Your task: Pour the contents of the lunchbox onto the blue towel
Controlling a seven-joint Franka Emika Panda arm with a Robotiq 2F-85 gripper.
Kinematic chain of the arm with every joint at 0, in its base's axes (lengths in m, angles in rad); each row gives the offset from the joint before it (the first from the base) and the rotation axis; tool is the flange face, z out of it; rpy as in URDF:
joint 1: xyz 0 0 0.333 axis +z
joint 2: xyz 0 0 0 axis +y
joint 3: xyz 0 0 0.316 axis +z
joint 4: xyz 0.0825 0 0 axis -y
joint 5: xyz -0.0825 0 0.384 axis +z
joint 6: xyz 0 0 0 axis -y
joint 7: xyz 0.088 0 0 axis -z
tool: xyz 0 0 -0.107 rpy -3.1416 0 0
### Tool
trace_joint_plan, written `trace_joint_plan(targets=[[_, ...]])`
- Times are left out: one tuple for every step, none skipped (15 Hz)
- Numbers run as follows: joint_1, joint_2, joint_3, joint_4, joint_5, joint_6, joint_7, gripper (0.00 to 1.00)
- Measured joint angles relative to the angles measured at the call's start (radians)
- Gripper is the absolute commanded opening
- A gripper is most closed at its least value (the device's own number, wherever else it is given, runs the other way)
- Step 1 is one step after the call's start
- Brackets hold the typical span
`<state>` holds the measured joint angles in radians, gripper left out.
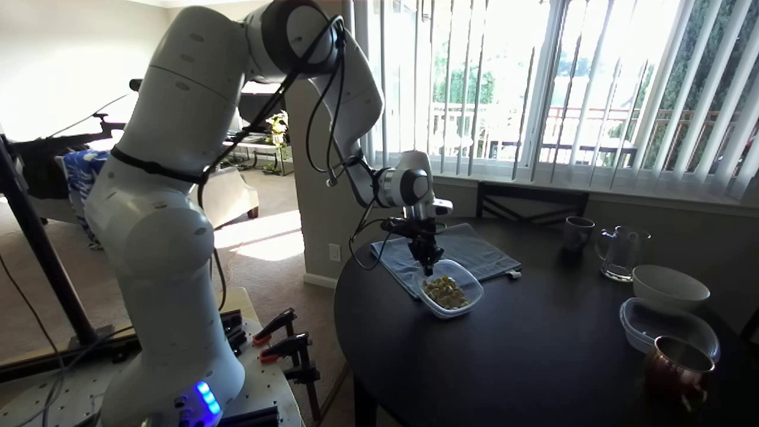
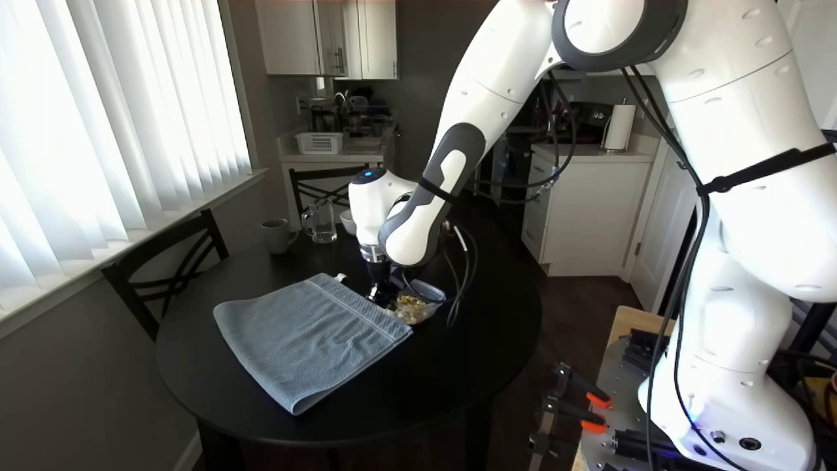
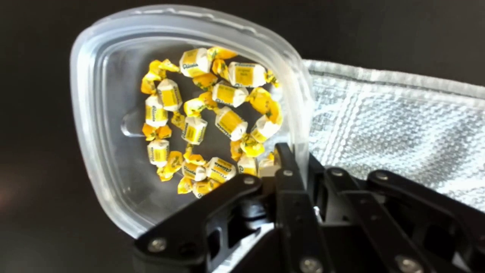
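Observation:
The lunchbox (image 1: 464, 283) is a clear, whitish rounded plastic box at the towel's edge; it also shows in an exterior view (image 2: 429, 292) and the wrist view (image 3: 91, 98). Its contents are several yellow-and-white wrapped candies (image 3: 195, 129), lying inside the box (image 1: 445, 293). The blue towel (image 2: 307, 333) lies folded on the dark table beside the box, also in an exterior view (image 1: 468, 246) and the wrist view (image 3: 394, 132). My gripper (image 3: 298, 154) points down, its fingers closed on either side of the box wall nearest the towel. Whether the box is off the table I cannot tell.
On the round dark table (image 1: 533, 356) stand a grey mug (image 1: 578, 232), a glass mug (image 1: 619, 255), a white bowl (image 1: 670, 286), a second clear container (image 1: 637, 326) and a copper mug (image 1: 679, 373). A chair (image 2: 163, 268) stands by the window. Cables hang from the arm.

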<state>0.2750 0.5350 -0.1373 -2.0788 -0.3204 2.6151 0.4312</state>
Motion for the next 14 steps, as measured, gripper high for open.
trace_joint_plan(targets=[[0.052,-0.013,-0.028,-0.001,-0.048,0.0,0.068,0.04],[0.113,-0.024,-0.057,0.001,-0.109,-0.001,0.14,0.04],[0.185,-0.034,-0.091,0.004,-0.174,-0.008,0.219,0.04],[0.261,-0.041,-0.123,0.014,-0.238,-0.026,0.298,0.04],[0.328,-0.044,-0.138,0.032,-0.31,-0.062,0.38,0.04],[0.375,-0.043,-0.135,0.055,-0.378,-0.107,0.453,0.04],[0.412,-0.042,-0.12,0.081,-0.431,-0.156,0.511,0.04],[0.43,-0.039,-0.093,0.106,-0.467,-0.2,0.548,0.04],[0.435,-0.035,-0.06,0.128,-0.487,-0.229,0.569,0.04],[0.431,-0.032,-0.028,0.144,-0.492,-0.236,0.574,0.04],[0.418,-0.03,0.004,0.155,-0.492,-0.23,0.574,0.04],[0.396,-0.03,0.034,0.16,-0.492,-0.197,0.574,0.04],[0.365,-0.03,0.062,0.159,-0.492,-0.14,0.574,0.04],[0.332,-0.03,0.083,0.156,-0.492,-0.076,0.574,0.04]])
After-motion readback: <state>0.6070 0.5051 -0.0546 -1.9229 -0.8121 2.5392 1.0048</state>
